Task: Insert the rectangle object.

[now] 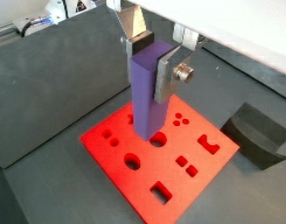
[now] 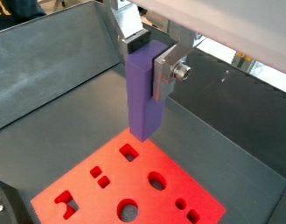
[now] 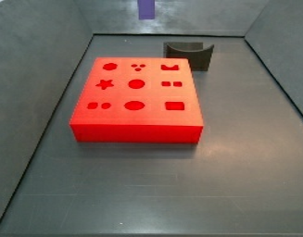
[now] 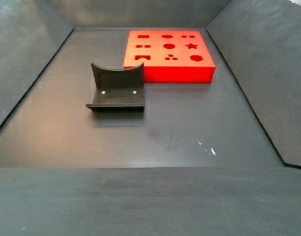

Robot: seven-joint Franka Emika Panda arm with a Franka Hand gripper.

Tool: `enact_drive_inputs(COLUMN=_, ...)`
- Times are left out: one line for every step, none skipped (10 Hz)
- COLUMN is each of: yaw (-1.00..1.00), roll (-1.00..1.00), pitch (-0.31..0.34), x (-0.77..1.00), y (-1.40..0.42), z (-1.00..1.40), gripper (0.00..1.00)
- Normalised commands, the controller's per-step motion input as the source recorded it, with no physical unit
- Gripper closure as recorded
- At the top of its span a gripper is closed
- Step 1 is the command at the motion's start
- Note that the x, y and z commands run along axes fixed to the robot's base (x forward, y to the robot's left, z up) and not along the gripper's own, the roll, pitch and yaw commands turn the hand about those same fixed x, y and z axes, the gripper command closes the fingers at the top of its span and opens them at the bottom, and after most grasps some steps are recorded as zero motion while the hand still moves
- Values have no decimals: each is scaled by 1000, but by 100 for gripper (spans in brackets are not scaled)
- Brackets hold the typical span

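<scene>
- Claw: seen in both wrist views, closed on the upper part of the rectangle object. A silver finger plate presses one flank of the bar; a dark pad sits against the opposite side.
- Rectangle object: a purple bar hanging upright from the claw, its lower end free in the air. In a side view only its lower tip enters at the top edge of the picture, so it is well above the work. The claw itself is outside both side views.
- Red block: lies flat on the dark tabletop, its top face cut with many shaped holes: round, star, square, rectangular and others.
- Relation: the bar's lower end stands above the block, apart from it. In one wrist view it appears beside a round hole, in the other over the block's edge region; which cut-out lies beneath it I cannot tell.
- Fixture: stands on the tabletop, apart from the block, carrying nothing.
- Step in hand, as judged: the bar is grasped and lifted; it is in carriage toward the block. Insertion is not yet done.
- Next move, as judged: bring the bar's end over the rectangular opening, turn the wrist until the cross-section matches the slot's sides, keep the bar upright, then lower slowly.
- Risk, as judged: a slight twist or offset would seat the end on the red face instead.
</scene>
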Motion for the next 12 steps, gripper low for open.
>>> enact_drive_inputs(yaw=-123, roll=-97, pitch=-143, x=54, y=0, z=-86, gripper=100)
enact_drive_inputs(yaw=-271, roll=-49, pitch=-170, x=-91, y=-9, z=-226, gripper=100)
enact_drive_inputs(yaw=-817, roll=0, pitch=0, x=-69, y=69, z=-417, gripper=100)
enact_drive_inputs(yaw=-877, roll=0, pitch=27, x=-163, y=46, z=-531, gripper=100)
enact_drive_inputs(yaw=-597, roll=0, pitch=-33, x=-91, y=0, z=-406, gripper=100)
enact_drive_inputs(yaw=-534, roll=0, pitch=-100, x=-26, y=0, z=-606, gripper=100)
enact_drive_inputs(yaw=-366, roll=0, pitch=-169, x=-160, y=0, z=-571, gripper=100)
enact_drive_inputs(yaw=-157, roll=0, pitch=-184, x=-354, y=0, z=-431, gripper=100)
enact_drive_inputs(yaw=-623, roll=37, pitch=-117, x=0, y=-106, z=-294, gripper=100)
enact_drive_inputs(yaw=-794, roll=61, pitch=-206, x=129, y=-180, z=-129, gripper=100)
enact_drive_inputs(yaw=-760, roll=109, pitch=-334, x=149, y=-77, z=-200, gripper=100)
enact_drive_inputs(yaw=-834, roll=80, pitch=-277, x=131, y=-17, z=-91, gripper=100)
